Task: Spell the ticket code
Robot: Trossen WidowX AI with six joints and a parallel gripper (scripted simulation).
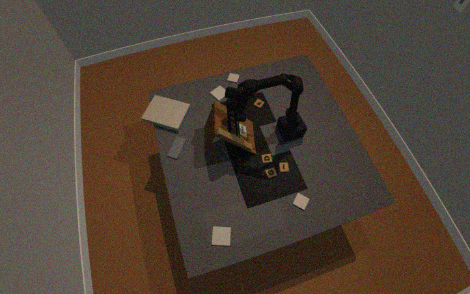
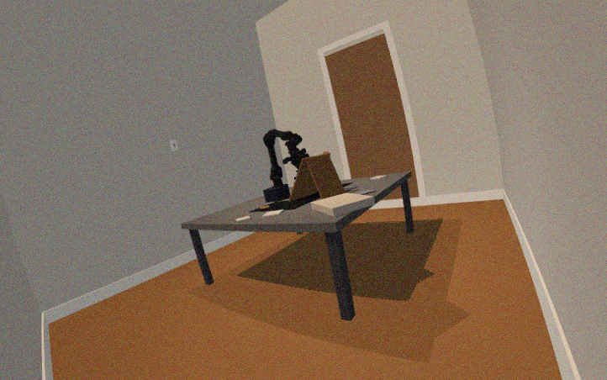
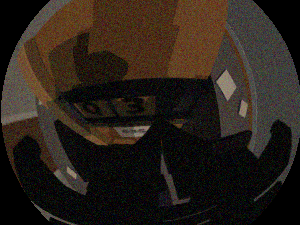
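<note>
The tilted wooden board carries the dark letter rail. In the wrist view a round-letter tile, 0 or Q, and a 3 tile sit side by side in the rail. A dim patch right of them is too dark to read. The ticket is below the rail, its print blurred here. My gripper is shut and empty, fingertips close to the rail. Loose tiles: a D tile, a G tile, an unclear tile, and another tile beyond the board.
A dark mat lies under the board and loose tiles. A cream box stands near the counter's edge, with a grey slab nearby. White cards lie around the counter.
</note>
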